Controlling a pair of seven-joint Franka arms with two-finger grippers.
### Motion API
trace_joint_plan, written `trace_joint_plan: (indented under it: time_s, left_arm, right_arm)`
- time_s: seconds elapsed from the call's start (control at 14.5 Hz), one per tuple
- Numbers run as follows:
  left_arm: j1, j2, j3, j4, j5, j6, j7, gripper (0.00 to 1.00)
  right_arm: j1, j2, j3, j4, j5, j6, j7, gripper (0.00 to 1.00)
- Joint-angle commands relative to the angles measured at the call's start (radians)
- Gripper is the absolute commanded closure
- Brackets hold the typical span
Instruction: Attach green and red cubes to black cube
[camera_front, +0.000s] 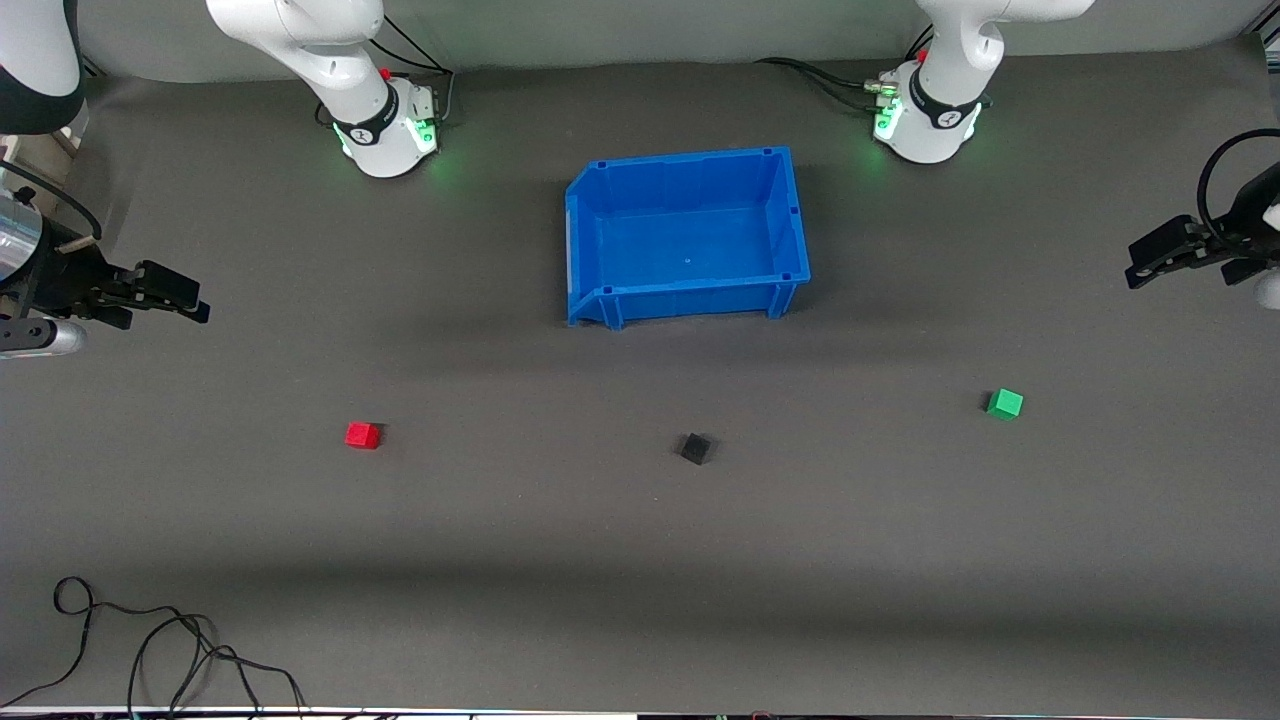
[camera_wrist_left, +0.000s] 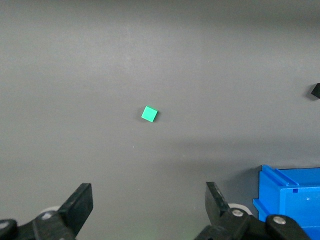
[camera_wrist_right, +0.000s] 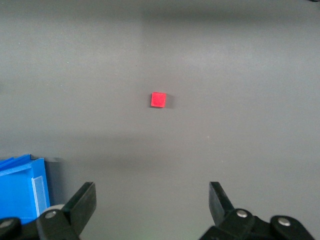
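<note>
The black cube lies on the grey mat, nearer to the front camera than the blue bin. The red cube lies toward the right arm's end; it also shows in the right wrist view. The green cube lies toward the left arm's end; it also shows in the left wrist view, where the black cube sits at the edge. My right gripper hangs open and empty over the mat at its end, its jaws wide apart. My left gripper hangs open and empty at the other end.
An empty blue bin stands mid-table between the arm bases; its corner shows in both wrist views. Loose black cables lie at the mat's near corner on the right arm's end.
</note>
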Motion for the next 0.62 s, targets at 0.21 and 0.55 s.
trace_joint_plan:
  time_s: [0.21,0.55]
  left_arm:
    - [-0.015,-0.001,-0.001,0.001,0.0,0.017,0.002,0.0]
    - [0.04,0.034,0.012,-0.028,0.0,-0.001,-0.136,0.03]
  right_arm:
    - [0.006,0.008,0.002,0.016,-0.019,-0.009,0.019,0.0]
    - [0.0,0.014,0.002,0.018,-0.02,-0.008,0.005,0.0]
